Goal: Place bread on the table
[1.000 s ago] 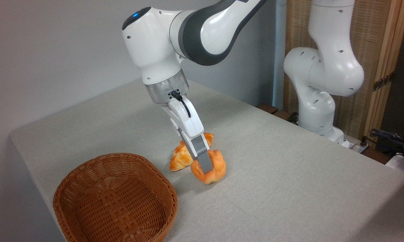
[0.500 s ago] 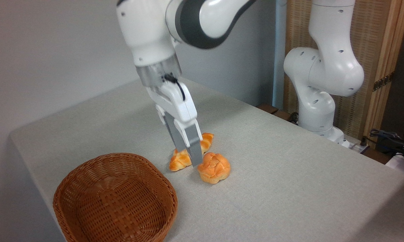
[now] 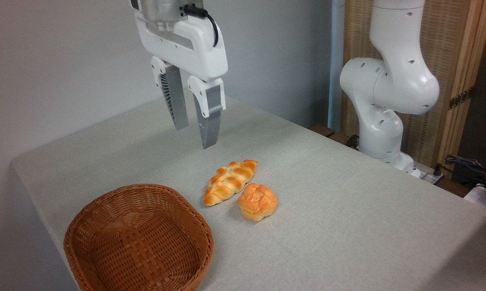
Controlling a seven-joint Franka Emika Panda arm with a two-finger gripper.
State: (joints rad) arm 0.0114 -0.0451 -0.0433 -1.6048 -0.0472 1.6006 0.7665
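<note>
The bread (image 3: 257, 201), a small round knotted bun with a glossy orange crust, rests on the grey-beige speckled table (image 3: 348, 210). It lies just right of a longer braided loaf (image 3: 229, 182). My gripper (image 3: 195, 135) hangs well above the table, up and to the left of the bun, open with nothing between its grey fingers (image 3: 209, 121).
A brown wicker basket (image 3: 138, 238) sits at the front left of the table, with nothing inside that I can see. The arm's white base (image 3: 384, 105) stands behind the table's right edge, with cables (image 3: 469, 169) at the far right.
The gripper let go of the bun, which now lies on the table, then rose and moved left and away from it. The braided loaf is fully visible now.
</note>
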